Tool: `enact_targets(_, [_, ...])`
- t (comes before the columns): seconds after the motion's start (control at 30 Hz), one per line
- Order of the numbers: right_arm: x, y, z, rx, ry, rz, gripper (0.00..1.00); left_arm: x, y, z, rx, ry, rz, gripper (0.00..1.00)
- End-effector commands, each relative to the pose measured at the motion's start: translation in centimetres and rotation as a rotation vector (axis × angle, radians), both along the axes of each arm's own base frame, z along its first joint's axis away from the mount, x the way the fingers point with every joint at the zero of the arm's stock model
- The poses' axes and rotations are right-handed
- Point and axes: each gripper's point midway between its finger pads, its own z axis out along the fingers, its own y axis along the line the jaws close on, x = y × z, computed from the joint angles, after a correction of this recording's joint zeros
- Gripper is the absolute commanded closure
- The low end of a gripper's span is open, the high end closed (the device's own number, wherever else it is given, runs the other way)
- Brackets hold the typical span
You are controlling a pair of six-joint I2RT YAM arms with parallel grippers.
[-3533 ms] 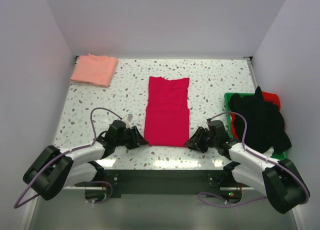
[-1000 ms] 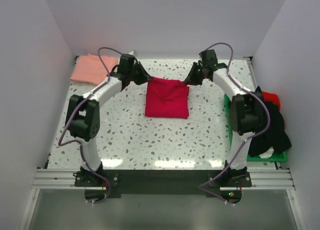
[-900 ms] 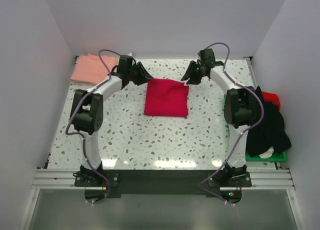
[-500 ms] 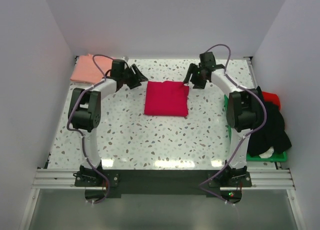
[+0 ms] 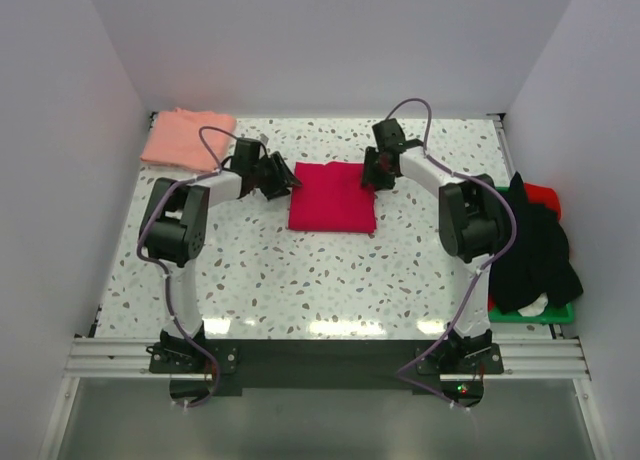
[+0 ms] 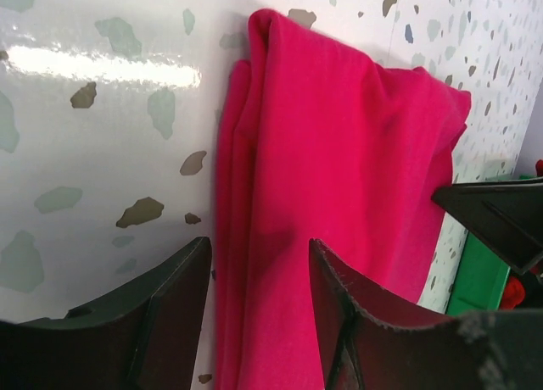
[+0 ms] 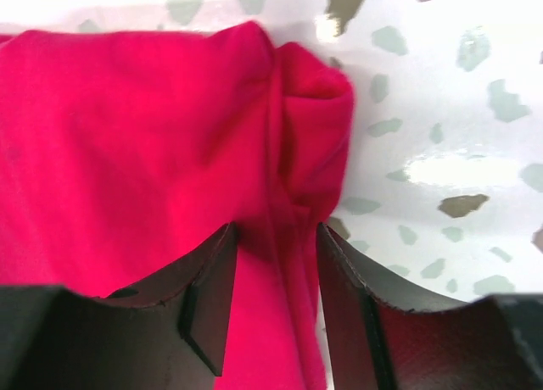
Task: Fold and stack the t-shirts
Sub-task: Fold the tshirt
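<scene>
The crimson-red t-shirt [image 5: 333, 197] lies folded in a flat rectangle on the speckled table, centre back. My left gripper [image 5: 281, 178] is open at its far left corner; in the left wrist view its jaws [image 6: 259, 263] straddle the shirt's [image 6: 339, 153] layered left edge. My right gripper [image 5: 374, 172] is open at the far right corner, with the bunched corner of the shirt [image 7: 127, 136] lying between its jaws [image 7: 276, 237]. Neither is clamped on the cloth. The salmon-pink t-shirt [image 5: 187, 140] lies folded at the back left corner.
A green tray [image 5: 545, 316] at the right edge holds a heap of black clothing [image 5: 530, 245] with a bit of red [image 5: 540, 192] behind it. White walls close in the table on three sides. Both arms arch over the table's sides.
Both grippers let go of the red shirt's far edge, which dropped flat. They then came down and inward onto the shirt's far corners, jaws apart.
</scene>
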Motion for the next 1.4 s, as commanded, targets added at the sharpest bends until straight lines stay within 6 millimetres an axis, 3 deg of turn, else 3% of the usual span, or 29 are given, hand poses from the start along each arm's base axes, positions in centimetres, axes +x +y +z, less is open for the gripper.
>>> enact_targets(0.0, [1.5, -1.2, 1.5, -0.054, -0.056, -0.027, 0.55, 0.3, -0.3, 2.2, 0.013, -0.087, -0.016, 0.46])
enact_targets(0.17, [1.3, -0.4, 1.4, -0.012, -0.059, -0.004, 0.61, -0.4, -0.7, 1.4, 0.015, -0.072, -0.020, 0.46])
enact_targets(0.37, [1.2, 0.3, 1.9, 0.014, -0.068, 0.007, 0.76, -1.0, -1.2, 1.1, -0.004, -0.065, -0.025, 0.46])
enact_targets(0.53, [1.4, 0.1, 1.9, 0.001, -0.061, 0.013, 0.65, -1.4, -1.3, 0.6, -0.008, -0.055, -0.021, 0.46])
enact_targets(0.7, [1.6, 0.3, 1.1, 0.003, -0.059, 0.016, 0.64, -1.5, -1.4, 0.4, -0.013, -0.051, -0.022, 0.47])
enact_targets(0.87, [1.2, 1.1, 1.0, 0.055, -0.055, 0.031, 0.82, -1.8, -1.4, 0.1, -0.017, -0.042, -0.018, 0.48])
enact_targets(1.0, [1.1, 1.3, 1.7, 0.075, -0.070, 0.028, 0.96, -1.9, -1.4, -0.1, -0.025, -0.038, -0.011, 0.48])
enact_targets(1.23, [-0.4, 0.2, 6.9, 0.067, -0.170, -0.002, 1.00, -2.2, -1.0, -0.4, -0.015, -0.024, 0.017, 0.50])
enact_targets(1.37, [-1.4, -1.1, 7.7, 0.020, -0.182, -0.041, 1.00, -2.2, -0.9, -0.7, -0.010, -0.016, 0.025, 0.51])
